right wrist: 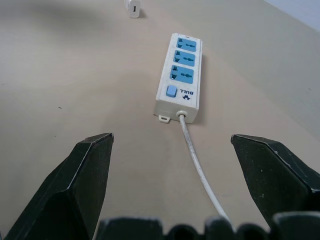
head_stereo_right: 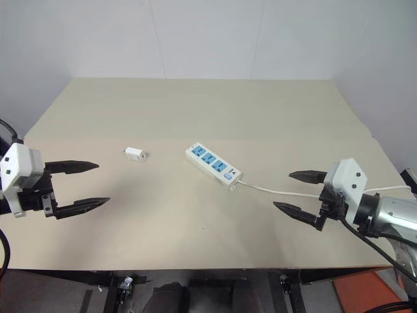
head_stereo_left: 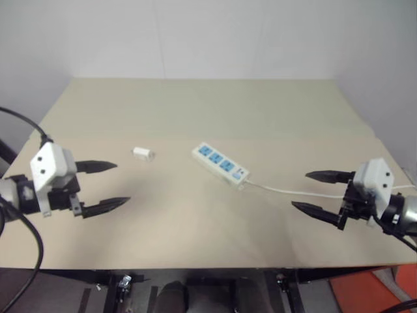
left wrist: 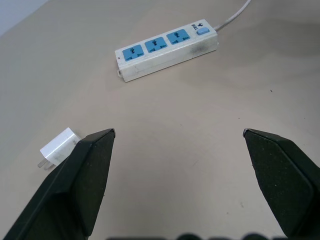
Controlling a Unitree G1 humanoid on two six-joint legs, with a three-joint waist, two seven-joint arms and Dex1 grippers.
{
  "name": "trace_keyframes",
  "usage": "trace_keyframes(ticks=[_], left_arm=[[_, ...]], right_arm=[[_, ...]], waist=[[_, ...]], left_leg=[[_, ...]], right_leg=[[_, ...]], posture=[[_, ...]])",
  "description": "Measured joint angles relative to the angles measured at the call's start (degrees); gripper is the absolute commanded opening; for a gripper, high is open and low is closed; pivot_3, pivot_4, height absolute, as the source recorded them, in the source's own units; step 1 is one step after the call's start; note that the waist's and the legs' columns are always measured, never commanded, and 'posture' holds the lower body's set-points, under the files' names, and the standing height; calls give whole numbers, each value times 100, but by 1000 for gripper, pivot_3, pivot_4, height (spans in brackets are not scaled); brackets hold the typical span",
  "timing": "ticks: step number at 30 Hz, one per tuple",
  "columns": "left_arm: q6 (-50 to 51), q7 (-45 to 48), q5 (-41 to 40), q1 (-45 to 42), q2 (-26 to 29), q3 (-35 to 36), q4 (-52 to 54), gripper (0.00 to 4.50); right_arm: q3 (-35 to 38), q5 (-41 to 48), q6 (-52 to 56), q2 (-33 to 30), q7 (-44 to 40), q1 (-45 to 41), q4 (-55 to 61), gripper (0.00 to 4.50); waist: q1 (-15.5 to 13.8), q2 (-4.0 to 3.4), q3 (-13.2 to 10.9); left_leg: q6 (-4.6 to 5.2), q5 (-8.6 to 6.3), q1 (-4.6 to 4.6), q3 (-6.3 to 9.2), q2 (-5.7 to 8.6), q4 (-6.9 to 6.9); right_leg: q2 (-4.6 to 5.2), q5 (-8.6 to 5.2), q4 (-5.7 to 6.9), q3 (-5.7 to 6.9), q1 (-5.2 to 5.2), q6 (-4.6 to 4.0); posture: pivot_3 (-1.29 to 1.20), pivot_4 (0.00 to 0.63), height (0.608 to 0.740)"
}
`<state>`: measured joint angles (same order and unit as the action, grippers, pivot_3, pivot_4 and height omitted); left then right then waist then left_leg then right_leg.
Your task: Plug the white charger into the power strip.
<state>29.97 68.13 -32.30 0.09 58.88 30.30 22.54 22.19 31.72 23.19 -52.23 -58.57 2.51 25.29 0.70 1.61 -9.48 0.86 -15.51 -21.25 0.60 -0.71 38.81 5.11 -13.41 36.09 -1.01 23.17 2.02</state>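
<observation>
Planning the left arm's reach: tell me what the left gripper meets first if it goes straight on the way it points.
Probably bare table: the open left gripper aims between the charger and the power strip; depth is unclear.

The surface (head_stereo_left: 195, 228) looks matt beige; the power strip (head_stereo_left: 221, 164) and white charger (head_stereo_left: 143, 154) are smooth plastic.

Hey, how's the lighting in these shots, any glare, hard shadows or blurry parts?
Left eye view: soft even light, no glare on the beige table; the long white power strip with blue sockets casts hardly any shadow. Left wrist view: the small white boxy charger throws a faint soft shadow; the strip's sockets and its small printed mark read clearly.
</observation>
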Motion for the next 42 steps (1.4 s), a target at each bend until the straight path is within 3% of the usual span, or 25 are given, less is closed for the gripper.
trace_keyframes(ticks=[13,17,28,42], left_arm=[[3,-12,-154,35,0,3,15,4500],[3,-17,-188,-96,0,-41,6,4500],[-145,58,-300,-1840,-85,-1485,-436,4500],[-374,144,-55,-2723,-764,-2520,-996,4500]], right_arm=[[-163,-21,-30,63,13,-94,-8,4447],[-545,-202,-107,275,114,-301,-234,4447],[-1915,-1063,-309,1424,882,-1450,-1110,4447],[-2439,-1832,-754,2536,1574,-2503,-2537,4447]], waist=[[1,0,0],[3,0,0],[0,0,0],[23,-2,-1]], left_leg=[[0,0,0,0,0,0],[0,0,1,0,1,2],[0,0,-4,1,12,1],[4,-2,-16,3,14,2]], right_leg=[[0,0,0,0,0,0],[-2,1,1,0,-1,-1],[-4,3,5,0,5,-3],[-4,4,4,0,17,-3]], posture=[[0,150,740],[0,150,740],[0,150,740],[0,150,740]])
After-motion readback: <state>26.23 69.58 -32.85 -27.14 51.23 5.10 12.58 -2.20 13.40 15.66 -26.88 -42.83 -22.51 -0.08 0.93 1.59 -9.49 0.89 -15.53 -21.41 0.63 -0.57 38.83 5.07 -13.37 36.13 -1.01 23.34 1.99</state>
